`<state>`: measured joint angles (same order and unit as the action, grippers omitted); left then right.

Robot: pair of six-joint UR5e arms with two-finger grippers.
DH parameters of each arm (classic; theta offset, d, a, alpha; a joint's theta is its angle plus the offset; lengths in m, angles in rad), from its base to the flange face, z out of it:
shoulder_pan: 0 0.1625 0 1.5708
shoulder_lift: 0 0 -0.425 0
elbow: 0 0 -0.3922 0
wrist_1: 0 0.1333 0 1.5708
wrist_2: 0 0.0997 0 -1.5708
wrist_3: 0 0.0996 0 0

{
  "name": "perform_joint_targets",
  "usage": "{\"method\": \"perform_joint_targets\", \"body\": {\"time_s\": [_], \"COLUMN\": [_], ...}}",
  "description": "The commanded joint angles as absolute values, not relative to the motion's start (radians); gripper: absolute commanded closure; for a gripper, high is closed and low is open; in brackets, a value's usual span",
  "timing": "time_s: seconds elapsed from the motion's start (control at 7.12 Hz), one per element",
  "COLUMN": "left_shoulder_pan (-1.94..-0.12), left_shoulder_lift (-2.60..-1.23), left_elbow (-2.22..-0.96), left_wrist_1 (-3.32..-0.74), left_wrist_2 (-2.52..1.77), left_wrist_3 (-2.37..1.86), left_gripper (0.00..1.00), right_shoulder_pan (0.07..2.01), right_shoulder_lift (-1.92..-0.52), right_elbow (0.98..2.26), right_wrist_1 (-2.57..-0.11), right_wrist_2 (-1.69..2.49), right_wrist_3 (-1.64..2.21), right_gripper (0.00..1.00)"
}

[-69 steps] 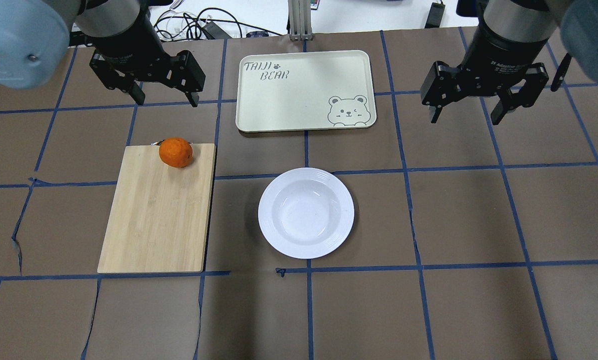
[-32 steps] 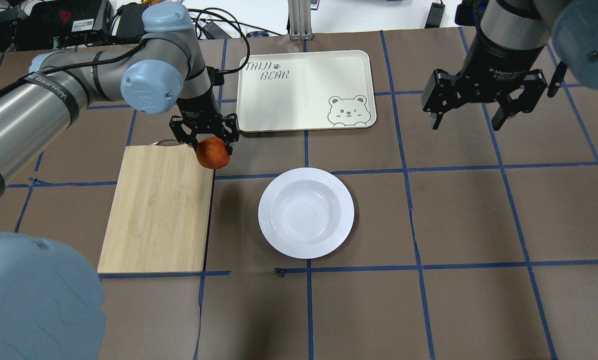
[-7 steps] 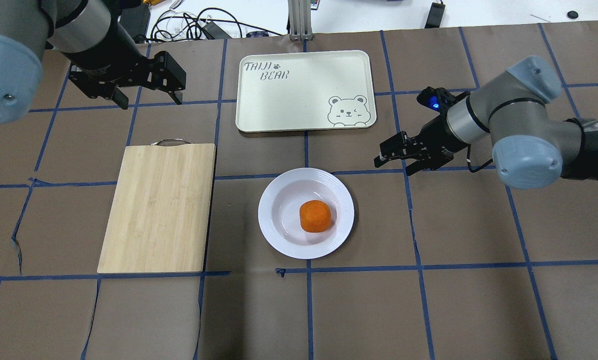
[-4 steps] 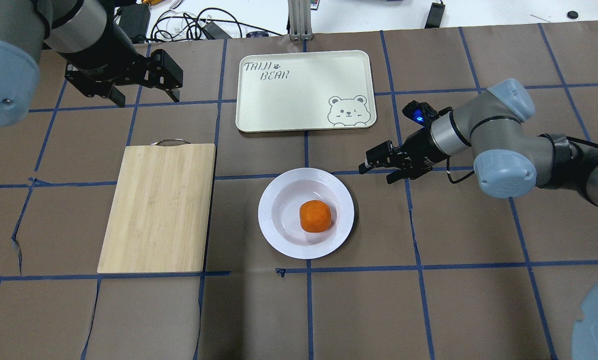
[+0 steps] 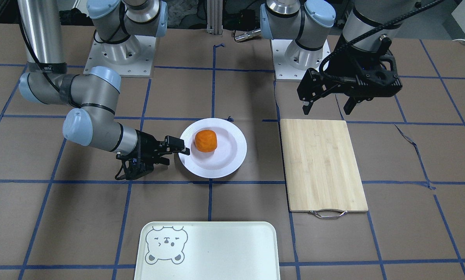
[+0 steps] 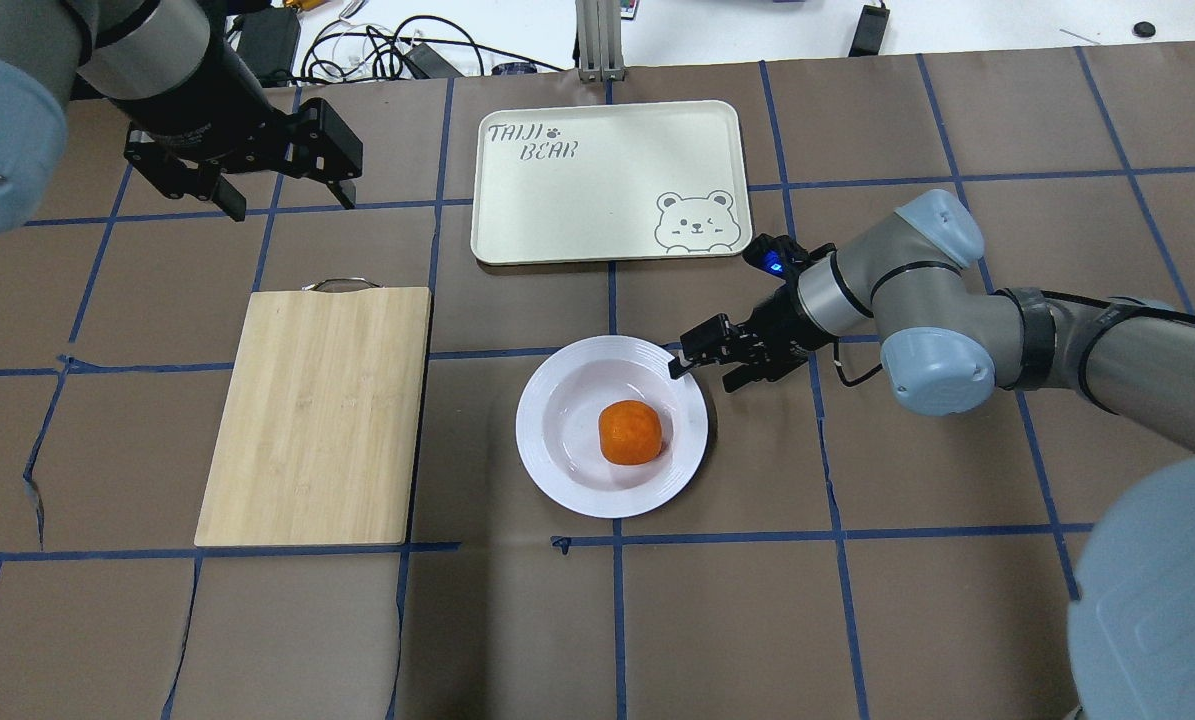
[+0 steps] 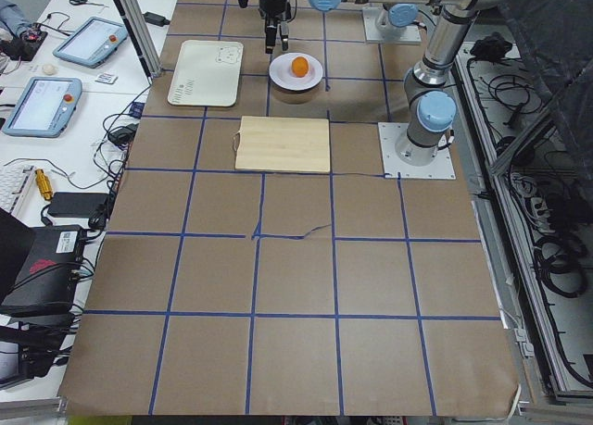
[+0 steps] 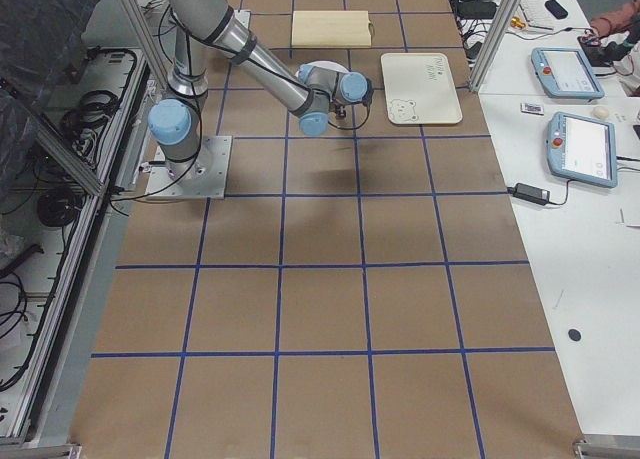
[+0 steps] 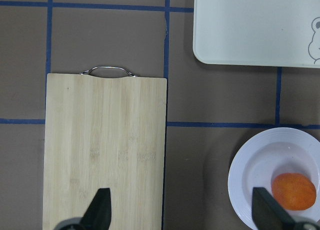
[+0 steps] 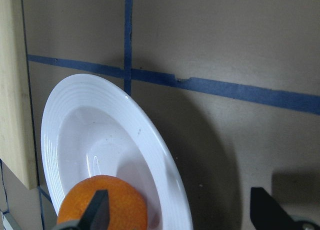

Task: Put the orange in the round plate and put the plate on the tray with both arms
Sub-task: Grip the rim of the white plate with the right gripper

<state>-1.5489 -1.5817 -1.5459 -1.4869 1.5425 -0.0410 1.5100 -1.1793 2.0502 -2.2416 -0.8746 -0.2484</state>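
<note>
The orange (image 6: 630, 432) lies in the sunken centre of the round plate (image 6: 557, 470), a little right of the middle. My right gripper (image 6: 699, 375) is low at the plate's far right rim and open. In the right wrist view the rim (image 10: 165, 165) runs between its two fingers, one over the plate and one outside. My left gripper (image 6: 287, 205) hangs open and empty, high over the table's far left. The tray (image 6: 607, 180), with its bear drawing, lies bare beyond the plate. Seen from the front, the right gripper (image 5: 176, 157) meets the plate (image 5: 224, 167) from the side.
A bamboo cutting board (image 6: 317, 415) with a metal handle lies left of the plate, nothing on it. Blue tape lines grid the brown table cover. Cables and gear lie past the far edge (image 6: 407, 50).
My right gripper has moved down and towards the plate, from well off its far right to its rim. The left gripper has barely shifted. The orange has moved from the cutting board to the plate; the plate stays put.
</note>
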Motion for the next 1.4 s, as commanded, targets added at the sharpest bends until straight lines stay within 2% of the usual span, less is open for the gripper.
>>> {"method": "perform_joint_targets", "body": {"time_s": [0.0,0.56,0.7,0.84,1.26], "left_shoulder_pan": [-1.548,-1.548,-1.548,-1.548,-1.546], "left_shoulder_lift": [-1.586,-1.585,-1.585,-1.585,-1.583], "left_elbow": [-1.529,-1.531,-1.531,-1.531,-1.532], "left_wrist_1": [-1.513,-1.513,-1.513,-1.513,-1.513], "left_wrist_2": [1.549,1.548,1.548,1.546,1.548], "left_wrist_3": [-0.060,-0.060,-0.060,-0.060,-0.060], "left_gripper": [0.00,0.00,0.00,0.00,0.00], "right_shoulder_pan": [1.545,1.554,1.560,1.560,1.560], "right_shoulder_lift": [-1.166,-1.164,-1.163,-1.155,-1.144], "right_elbow": [2.049,2.046,2.043,2.043,2.037], "right_wrist_1": [-2.258,-2.260,-2.260,-2.261,-2.261], "right_wrist_2": [-0.877,-0.874,-0.874,-0.874,-0.874], "right_wrist_3": [-0.230,-0.229,-0.229,-0.229,-0.229], "right_gripper": [0.05,0.08,0.16,0.36,0.40]}}
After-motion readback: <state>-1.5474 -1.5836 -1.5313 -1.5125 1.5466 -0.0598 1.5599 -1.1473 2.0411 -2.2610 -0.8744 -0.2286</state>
